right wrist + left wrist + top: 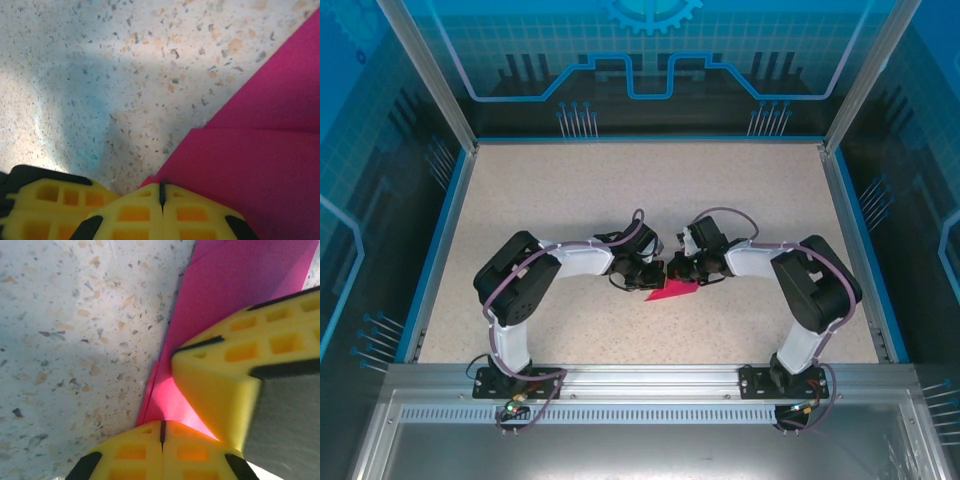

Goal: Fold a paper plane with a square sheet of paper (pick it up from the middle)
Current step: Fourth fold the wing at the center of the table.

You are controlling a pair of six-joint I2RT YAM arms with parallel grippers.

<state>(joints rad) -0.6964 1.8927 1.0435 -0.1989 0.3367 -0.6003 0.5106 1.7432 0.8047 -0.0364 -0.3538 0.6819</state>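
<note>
Thin magenta paper [672, 291], triangular from above, layered folds visible at wrists, on speckled table [620, 190]; left gripper [162, 430] and right gripper [162, 190], yellow lattice fingers, both pressed together.

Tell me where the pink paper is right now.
In the top view the pink paper lies at the centre of the table, on the near side of the meeting left pincer and right pincer.
</note>
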